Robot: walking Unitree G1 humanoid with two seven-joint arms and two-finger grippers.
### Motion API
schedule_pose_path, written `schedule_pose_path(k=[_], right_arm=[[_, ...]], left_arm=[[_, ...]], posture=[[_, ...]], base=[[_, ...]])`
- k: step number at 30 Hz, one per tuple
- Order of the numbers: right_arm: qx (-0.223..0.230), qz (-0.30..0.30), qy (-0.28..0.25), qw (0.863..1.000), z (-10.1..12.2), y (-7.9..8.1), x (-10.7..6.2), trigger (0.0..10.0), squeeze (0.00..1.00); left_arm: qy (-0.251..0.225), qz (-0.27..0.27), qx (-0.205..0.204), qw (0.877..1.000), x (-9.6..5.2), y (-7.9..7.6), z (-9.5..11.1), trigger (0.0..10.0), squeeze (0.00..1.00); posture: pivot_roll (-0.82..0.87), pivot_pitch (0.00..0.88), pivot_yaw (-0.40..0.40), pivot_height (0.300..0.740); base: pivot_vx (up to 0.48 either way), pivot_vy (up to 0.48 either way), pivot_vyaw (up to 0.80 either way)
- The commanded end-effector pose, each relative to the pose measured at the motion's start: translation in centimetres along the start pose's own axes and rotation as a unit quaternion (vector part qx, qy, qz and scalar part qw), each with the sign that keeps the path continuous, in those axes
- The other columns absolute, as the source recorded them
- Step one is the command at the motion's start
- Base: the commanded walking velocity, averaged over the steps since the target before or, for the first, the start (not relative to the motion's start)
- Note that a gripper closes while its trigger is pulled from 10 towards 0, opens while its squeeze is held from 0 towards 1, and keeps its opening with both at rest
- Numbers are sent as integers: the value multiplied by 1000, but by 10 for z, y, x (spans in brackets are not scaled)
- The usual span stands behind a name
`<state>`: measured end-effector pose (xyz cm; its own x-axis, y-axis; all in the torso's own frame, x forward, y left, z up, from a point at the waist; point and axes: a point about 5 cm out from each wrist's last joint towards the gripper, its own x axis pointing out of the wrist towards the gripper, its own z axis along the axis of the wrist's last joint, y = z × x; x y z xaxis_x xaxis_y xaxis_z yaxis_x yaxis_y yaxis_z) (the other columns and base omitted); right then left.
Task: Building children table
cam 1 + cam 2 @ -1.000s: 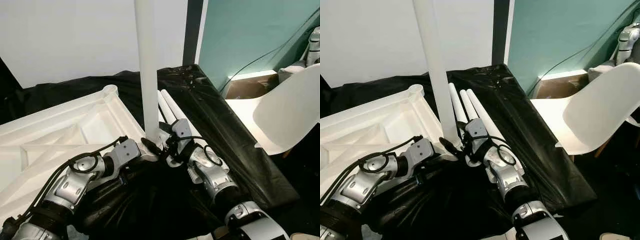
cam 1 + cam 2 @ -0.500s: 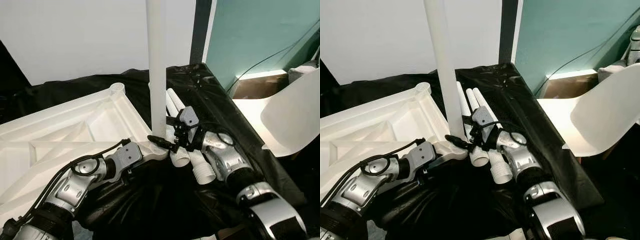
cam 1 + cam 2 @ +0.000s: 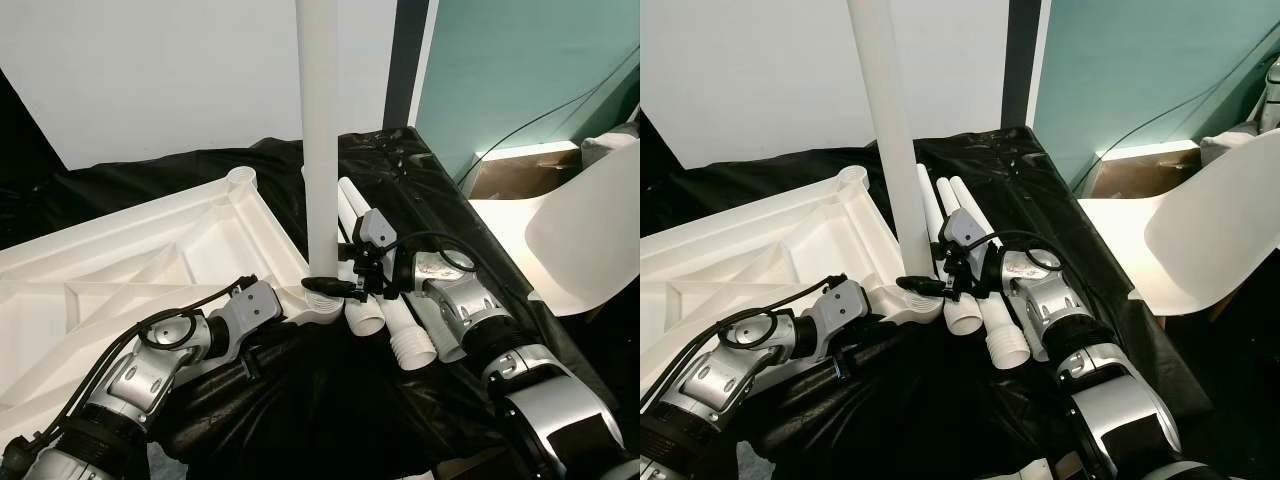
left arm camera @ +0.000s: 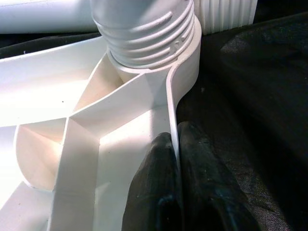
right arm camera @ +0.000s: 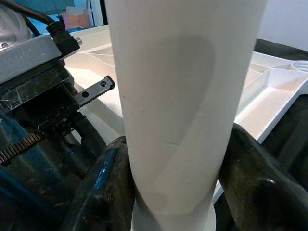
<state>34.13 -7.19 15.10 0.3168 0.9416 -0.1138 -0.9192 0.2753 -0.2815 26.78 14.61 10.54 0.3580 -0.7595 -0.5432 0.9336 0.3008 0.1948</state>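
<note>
The white tabletop [image 3: 150,250] lies upside down on black cloth, ribs facing up. One white leg [image 3: 321,150] stands upright in its near corner socket [image 4: 185,62], threads [image 4: 144,29] still showing. My left gripper [image 4: 174,132] is shut on the tabletop's rim just left of that socket, one finger [image 4: 154,183] on each side of the wall. My right gripper [image 5: 178,144] is shut around the upright leg low down, and shows at the leg's base [image 3: 332,286]. Three loose legs [image 3: 390,315] lie side by side beneath my right wrist.
A white moulded chair [image 3: 590,230] stands close on the right, beside the edge of the black-covered platform [image 3: 470,250]. A brown box [image 3: 510,170] and a cable sit by the teal wall behind it. A white wall backs the tabletop.
My right arm has swung out to the right, uncovering the threaded ends of the loose legs, and its fingers now clasp the upright leg's base. The view has shifted slightly.
</note>
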Motion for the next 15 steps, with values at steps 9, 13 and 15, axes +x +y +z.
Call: schedule_pose_path(k=[9, 13, 15], right_arm=[[108, -285, -38, 952, -36, 22, -5, 0, 0], [118, -292, -44, 948, -36, 32, 1, 0, 0], [114, -300, -42, 946, -34, 26, 1, 10000, 0]], left_arm=[[41, -96, -28, 994, 10, -27, -22, 10000, 0], [44, -97, -30, 994, 8, -28, -23, 10000, 0], [46, -97, -30, 994, 7, -28, -24, 10000, 0]], posture=[[89, 0, 12, 740], [86, 0, 16, 740], [85, 0, 17, 740]], base=[[0, 0, 0], [0, 0, 0], [0, 0, 0]])
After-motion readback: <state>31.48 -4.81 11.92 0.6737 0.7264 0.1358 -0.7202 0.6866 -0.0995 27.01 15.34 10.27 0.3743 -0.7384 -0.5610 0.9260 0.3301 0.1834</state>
